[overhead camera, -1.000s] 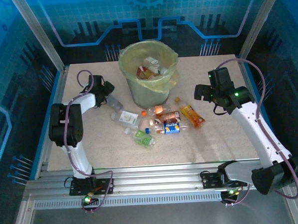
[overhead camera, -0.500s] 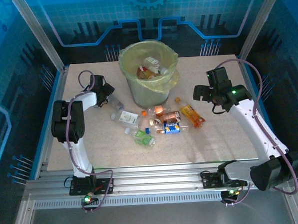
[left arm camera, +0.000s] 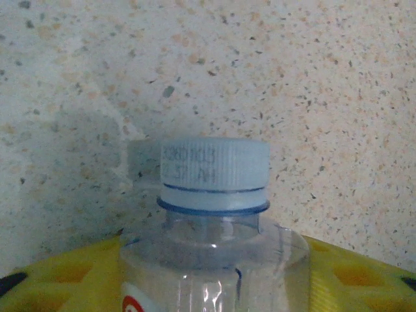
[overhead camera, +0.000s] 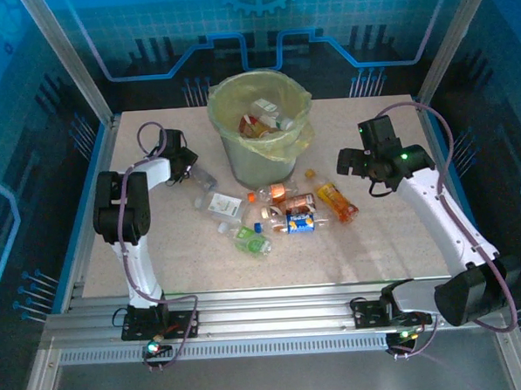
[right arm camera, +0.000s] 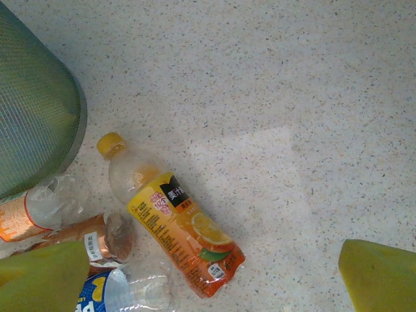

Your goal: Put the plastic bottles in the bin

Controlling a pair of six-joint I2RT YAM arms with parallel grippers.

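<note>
Left gripper [overhead camera: 187, 166] closing on the body of a clear white-capped bottle [left arm camera: 214, 260] lying just left of the bin [overhead camera: 259, 164]; likely empty, light, slick and crushable, so a mid-body grip suits, while right gripper [overhead camera: 353, 161] gapes empty above the orange-label bottle [right arm camera: 175, 227].

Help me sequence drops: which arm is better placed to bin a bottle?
Left. The left gripper is closing on a clear bottle beside the bin; the right gripper is open above an orange bottle.
</note>
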